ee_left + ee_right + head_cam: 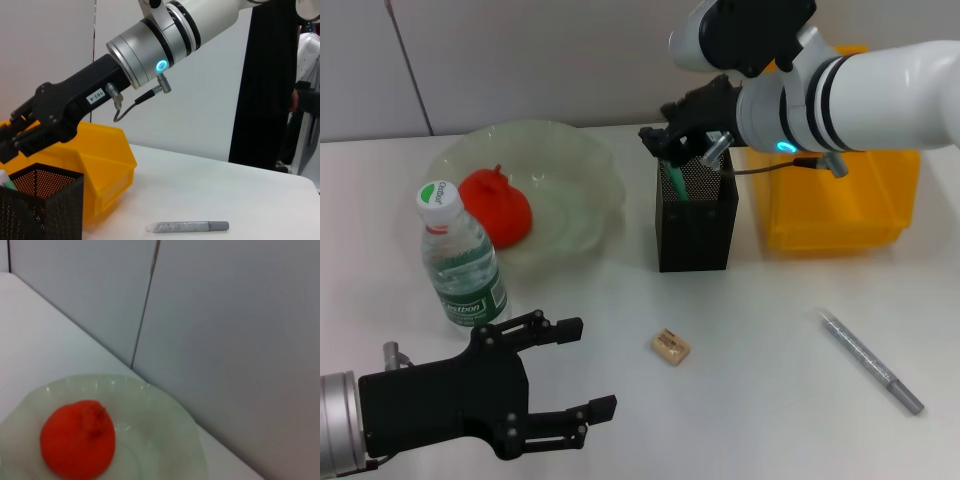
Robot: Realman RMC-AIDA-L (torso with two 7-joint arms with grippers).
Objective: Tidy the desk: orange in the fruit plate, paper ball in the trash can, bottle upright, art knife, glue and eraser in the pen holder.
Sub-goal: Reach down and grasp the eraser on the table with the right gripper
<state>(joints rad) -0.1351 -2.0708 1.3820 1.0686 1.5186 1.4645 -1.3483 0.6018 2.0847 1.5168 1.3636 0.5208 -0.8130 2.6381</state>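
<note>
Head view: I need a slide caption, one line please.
Right claw over the pen holder; orange in plate, bottle upright, eraser left on desk.

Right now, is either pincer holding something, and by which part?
Left pincer: open, nothing held. Right pincer, over the black square mesh pen holder: nothing held.

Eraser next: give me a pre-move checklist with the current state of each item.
1. Eraser lies free on the desk, nothing touching it: ok.
2. Pen holder upright: ok.
3. Pen holder mouth free: not ok, right gripper sits over it and a green item is in it.
4. Left gripper open, beside the eraser: ok.
5. Bottle upright near the left gripper: ok.
6. Orange in the fruit plate: ok.
</note>
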